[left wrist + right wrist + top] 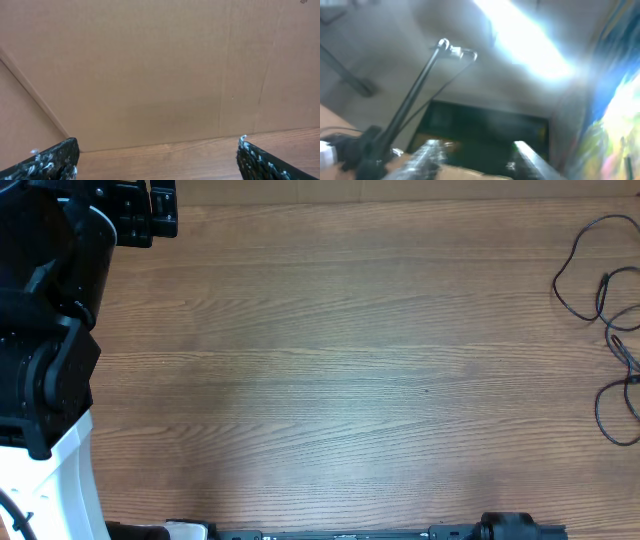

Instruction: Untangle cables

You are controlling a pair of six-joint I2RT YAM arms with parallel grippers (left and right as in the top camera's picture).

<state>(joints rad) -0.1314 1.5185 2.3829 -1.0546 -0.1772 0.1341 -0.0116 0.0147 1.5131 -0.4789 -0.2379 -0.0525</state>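
The cables (604, 288) are thin black cords lying in loose loops at the far right edge of the wooden table (350, 370); they run partly out of the overhead view. My left gripper (157, 160) is open and empty, with its fingers wide apart, high over the table's back left corner and facing a cardboard wall (150, 75). Its fingers are out of the overhead view (150, 210), far from the cables. My right gripper (480, 160) is open and empty and points up toward the room and ceiling lights, in a blurred view. It is out of the overhead view.
The left arm's black and white body (45, 360) fills the left edge of the overhead view. A black rail (400, 534) runs along the table's front edge. A stand with a thin arm (415, 95) shows in the right wrist view.
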